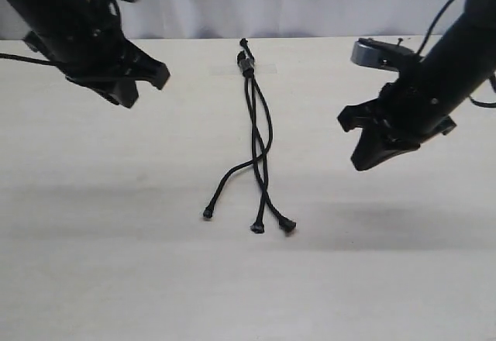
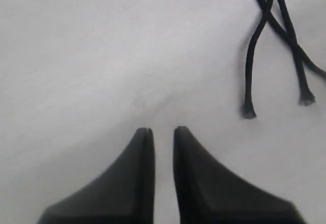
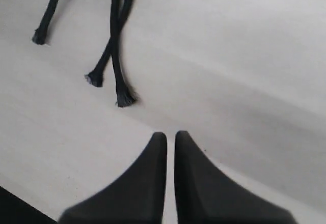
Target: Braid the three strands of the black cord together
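Observation:
The black cord lies on the table in the exterior view, its bound end [image 1: 246, 62] at the far side. Its three strands [image 1: 260, 136] run toward the near side, crossing more than once, and end in tips at the left [image 1: 208, 214], middle [image 1: 258, 228] and right [image 1: 288, 225]. My left gripper [image 1: 143, 85] [image 2: 161, 130] hovers far left of the cord, its jaws a narrow gap apart and empty; two strand tips [image 2: 248, 113] show ahead of it. My right gripper [image 1: 358, 141] [image 3: 170, 135] hovers to the right of the cord, jaws almost together and empty, near the strand tips [image 3: 124, 99].
The pale table [image 1: 116, 263] stretches around the cord. A strip of clear tape [image 1: 262, 67] crosses the bound end. A white backdrop [image 1: 294, 0] stands behind the table's far edge. The robot's own cable [image 1: 446, 8] loops off the right arm.

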`<state>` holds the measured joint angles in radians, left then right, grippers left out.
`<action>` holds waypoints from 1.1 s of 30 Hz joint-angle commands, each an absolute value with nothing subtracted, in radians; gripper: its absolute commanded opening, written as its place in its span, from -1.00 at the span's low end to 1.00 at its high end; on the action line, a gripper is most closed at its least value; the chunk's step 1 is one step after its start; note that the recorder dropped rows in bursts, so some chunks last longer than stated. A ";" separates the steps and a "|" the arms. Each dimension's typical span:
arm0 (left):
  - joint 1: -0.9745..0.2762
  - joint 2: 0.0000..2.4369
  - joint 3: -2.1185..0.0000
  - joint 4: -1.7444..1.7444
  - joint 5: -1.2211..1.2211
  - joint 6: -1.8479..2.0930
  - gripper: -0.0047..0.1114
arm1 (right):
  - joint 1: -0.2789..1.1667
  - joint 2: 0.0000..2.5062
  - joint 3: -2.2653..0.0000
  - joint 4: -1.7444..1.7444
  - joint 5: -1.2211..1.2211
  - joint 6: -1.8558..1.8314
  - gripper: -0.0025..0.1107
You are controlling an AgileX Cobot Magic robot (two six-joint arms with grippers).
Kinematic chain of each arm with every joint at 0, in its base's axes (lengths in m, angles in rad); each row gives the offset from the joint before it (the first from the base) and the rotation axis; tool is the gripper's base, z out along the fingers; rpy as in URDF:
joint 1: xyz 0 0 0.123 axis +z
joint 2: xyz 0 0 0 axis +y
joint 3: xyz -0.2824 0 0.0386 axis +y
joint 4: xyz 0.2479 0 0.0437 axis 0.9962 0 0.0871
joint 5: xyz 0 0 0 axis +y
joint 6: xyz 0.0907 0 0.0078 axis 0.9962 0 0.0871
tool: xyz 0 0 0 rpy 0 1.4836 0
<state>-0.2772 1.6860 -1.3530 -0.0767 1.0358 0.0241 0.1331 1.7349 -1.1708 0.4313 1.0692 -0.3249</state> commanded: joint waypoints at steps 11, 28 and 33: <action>-0.115 0.910 -0.684 -0.197 0.739 0.015 -0.92 | 0.120 0.675 -0.529 0.194 0.674 -0.114 -0.88; -0.071 0.889 -0.582 -0.244 0.602 0.049 -0.92 | 0.117 0.000 -0.355 0.213 0.489 -0.112 -0.88; -0.071 0.889 -0.582 -0.244 0.589 0.049 -0.92 | 0.097 0.000 -0.323 0.109 0.501 -0.104 -0.88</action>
